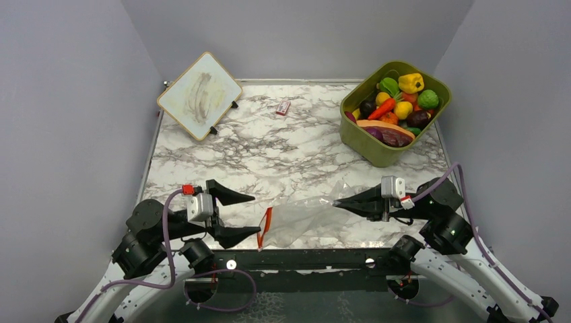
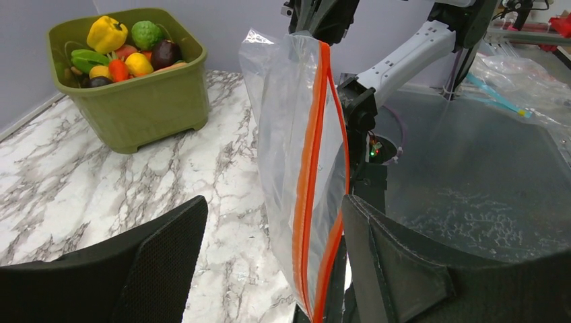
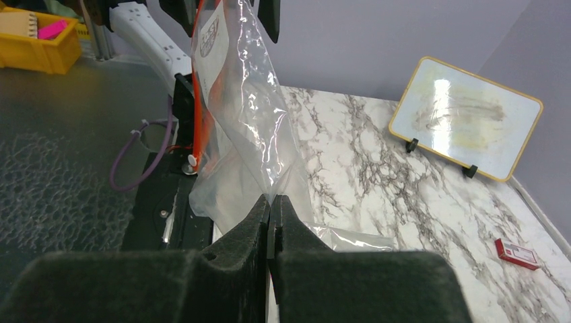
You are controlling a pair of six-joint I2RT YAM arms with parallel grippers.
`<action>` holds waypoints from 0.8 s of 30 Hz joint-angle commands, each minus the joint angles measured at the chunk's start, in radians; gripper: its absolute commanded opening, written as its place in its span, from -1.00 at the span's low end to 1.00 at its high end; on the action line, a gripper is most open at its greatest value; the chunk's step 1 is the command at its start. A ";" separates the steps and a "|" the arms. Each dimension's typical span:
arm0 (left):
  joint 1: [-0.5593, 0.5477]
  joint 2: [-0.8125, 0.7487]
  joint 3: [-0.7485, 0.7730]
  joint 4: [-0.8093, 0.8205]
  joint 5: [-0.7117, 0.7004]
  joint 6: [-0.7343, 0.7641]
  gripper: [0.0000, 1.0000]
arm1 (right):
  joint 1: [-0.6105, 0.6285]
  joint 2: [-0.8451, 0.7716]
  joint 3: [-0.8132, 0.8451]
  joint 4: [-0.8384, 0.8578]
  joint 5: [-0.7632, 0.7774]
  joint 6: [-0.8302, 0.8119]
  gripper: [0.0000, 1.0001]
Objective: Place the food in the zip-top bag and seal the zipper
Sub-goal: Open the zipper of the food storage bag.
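The clear zip-top bag (image 1: 303, 219) is held up in the air near the table's front edge between the arms, its orange-red zipper (image 1: 266, 227) at the left end. My right gripper (image 1: 339, 203) is shut on the bag's right end (image 3: 256, 145). My left gripper (image 1: 254, 214) is open, its jaws on either side of the zipper (image 2: 311, 168) without pinching it. The bag (image 2: 289, 134) hangs slack between the fingers (image 2: 168, 249). The food (image 1: 397, 104), toy fruits and vegetables in yellow, green, orange, red and purple, fills the olive-green tub (image 1: 377, 149) at the far right; it also shows in the left wrist view (image 2: 124, 50).
A small whiteboard (image 1: 199, 95) leans at the far left. A small red-white packet (image 1: 283, 107) lies at the back middle, also in the right wrist view (image 3: 516, 253). Grey walls enclose the marble table (image 1: 269, 155).
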 commanded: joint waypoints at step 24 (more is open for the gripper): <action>-0.004 0.124 -0.082 0.061 -0.036 0.052 -0.77 | -0.003 0.047 -0.043 0.168 0.169 0.118 -0.87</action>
